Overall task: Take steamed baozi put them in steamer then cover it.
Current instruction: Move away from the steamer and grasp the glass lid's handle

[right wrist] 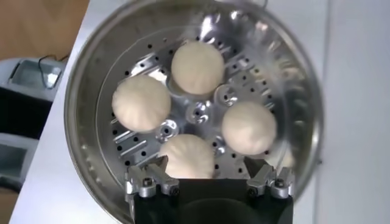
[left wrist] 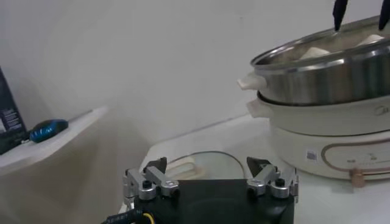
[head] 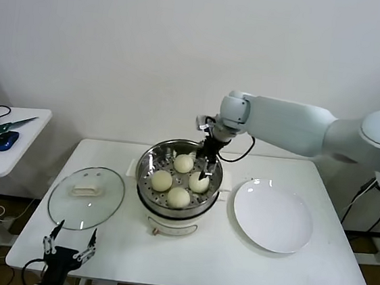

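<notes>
Left to right on the desk [head: 231, 269]: the cover [head: 86, 197] lies flat beside the steamer [head: 179, 181], which holds all four steamed baozi [head: 178, 196], with a white plate [head: 273, 215] to the right. The left pincer [head: 68, 245] rests spread at the desk's near edge. The right pincer [head: 207, 165] hangs spread over the steamer, just above the rightmost bun and gripping nothing.
</notes>
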Controlling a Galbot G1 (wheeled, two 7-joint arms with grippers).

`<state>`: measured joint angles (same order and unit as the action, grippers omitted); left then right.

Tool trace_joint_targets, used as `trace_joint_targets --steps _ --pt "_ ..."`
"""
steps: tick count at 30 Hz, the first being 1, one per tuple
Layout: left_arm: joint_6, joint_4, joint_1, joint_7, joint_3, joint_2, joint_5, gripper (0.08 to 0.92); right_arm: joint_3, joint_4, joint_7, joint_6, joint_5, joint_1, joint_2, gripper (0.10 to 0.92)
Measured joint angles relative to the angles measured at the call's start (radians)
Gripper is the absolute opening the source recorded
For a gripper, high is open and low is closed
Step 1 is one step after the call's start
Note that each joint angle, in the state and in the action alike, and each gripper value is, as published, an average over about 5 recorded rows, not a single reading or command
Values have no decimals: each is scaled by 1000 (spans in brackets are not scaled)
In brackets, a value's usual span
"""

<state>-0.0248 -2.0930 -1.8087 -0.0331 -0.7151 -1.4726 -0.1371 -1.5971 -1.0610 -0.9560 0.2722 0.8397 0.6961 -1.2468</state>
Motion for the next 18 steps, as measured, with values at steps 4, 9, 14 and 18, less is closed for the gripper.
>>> trace_joint_targets --steps 4,9,14,18 --pt "-1 -2 -1 0 -6 0 0 823 44 -21 41 -54 17 -5 63 823" --pt "-4 -10 3 0 -14 -4 -4 823 121 -72 159 -144 43 -47 168 823" --pt "-6 -18 15 1 -19 -12 -12 823 257 -149 318 -239 57 -156 297 823" --pt "-6 -25 26 2 -23 -15 -22 823 424 -206 437 -303 54 -301 389 823"
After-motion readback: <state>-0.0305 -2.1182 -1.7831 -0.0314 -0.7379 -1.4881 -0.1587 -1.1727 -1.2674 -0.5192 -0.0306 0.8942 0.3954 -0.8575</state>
